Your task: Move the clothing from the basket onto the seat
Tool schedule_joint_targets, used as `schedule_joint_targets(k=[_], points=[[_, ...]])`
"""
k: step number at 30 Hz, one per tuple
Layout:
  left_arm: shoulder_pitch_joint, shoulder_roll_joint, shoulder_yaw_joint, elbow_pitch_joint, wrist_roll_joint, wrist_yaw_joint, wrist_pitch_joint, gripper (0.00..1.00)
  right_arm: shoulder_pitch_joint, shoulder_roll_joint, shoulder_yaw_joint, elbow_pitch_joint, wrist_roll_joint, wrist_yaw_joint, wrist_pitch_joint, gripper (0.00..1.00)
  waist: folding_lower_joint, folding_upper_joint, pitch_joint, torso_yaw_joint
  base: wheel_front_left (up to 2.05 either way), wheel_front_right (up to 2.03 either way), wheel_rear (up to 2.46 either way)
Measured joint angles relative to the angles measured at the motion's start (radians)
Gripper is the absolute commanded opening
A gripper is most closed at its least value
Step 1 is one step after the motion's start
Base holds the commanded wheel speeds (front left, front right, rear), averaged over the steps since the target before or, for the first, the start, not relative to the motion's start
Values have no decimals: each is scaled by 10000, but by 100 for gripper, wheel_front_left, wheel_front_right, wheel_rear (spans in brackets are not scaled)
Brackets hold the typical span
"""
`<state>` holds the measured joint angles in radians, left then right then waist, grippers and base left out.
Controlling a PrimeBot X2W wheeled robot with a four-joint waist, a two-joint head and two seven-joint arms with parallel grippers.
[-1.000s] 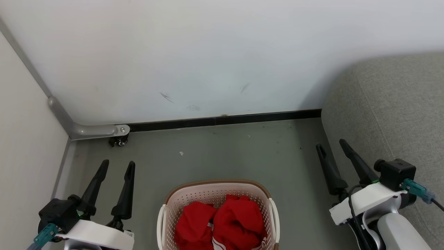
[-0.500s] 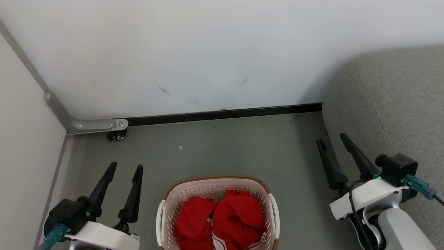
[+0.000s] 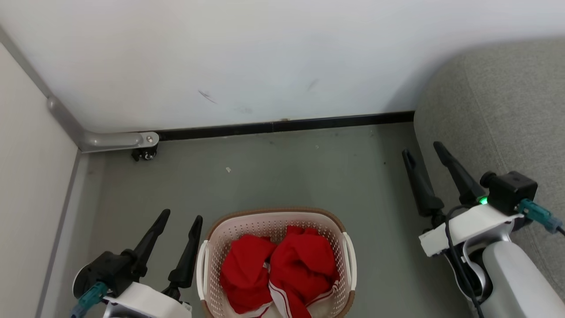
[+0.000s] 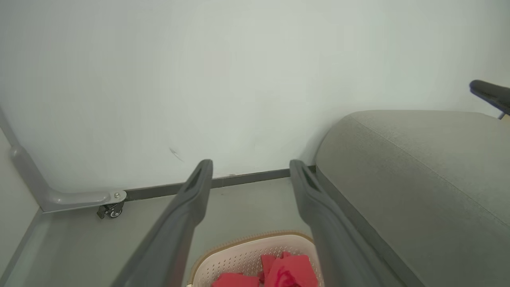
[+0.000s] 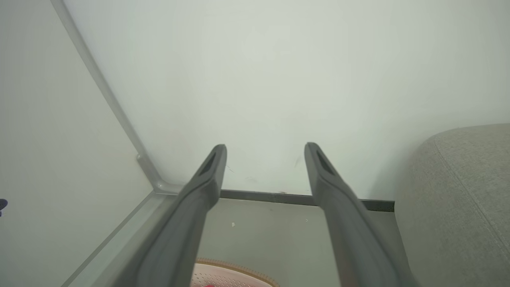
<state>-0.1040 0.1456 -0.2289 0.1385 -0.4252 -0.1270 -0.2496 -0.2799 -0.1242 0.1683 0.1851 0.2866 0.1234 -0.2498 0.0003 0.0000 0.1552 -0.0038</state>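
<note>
Fingers of left gripper and right gripper stand spread wide, empty. Head view shows red clothing heaped in the basket on the floor between them; left wrist view adds the top of the grey sofa.

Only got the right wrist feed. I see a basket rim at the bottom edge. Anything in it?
Observer: Yes. Two red garments lie bunched side by side in the basket.
Operator: What's the left arm doing?
Observer: The left end effector is open and holds nothing, close by the basket's left handle.
Operator: Where's mine relative to the basket?
Observer: In the head view, the right end effector is open, apart from the basket on its right, by the edge of the sofa.
</note>
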Motion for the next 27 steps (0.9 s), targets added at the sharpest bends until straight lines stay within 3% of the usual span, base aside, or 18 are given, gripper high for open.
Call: schedule_joint_targets(k=[27], points=[[-1601,451,-2034,1672,364,0,0,100,-2076,-272,244,-525,-209,0,-12,100,0,0,1956,-132,0,0,0]])
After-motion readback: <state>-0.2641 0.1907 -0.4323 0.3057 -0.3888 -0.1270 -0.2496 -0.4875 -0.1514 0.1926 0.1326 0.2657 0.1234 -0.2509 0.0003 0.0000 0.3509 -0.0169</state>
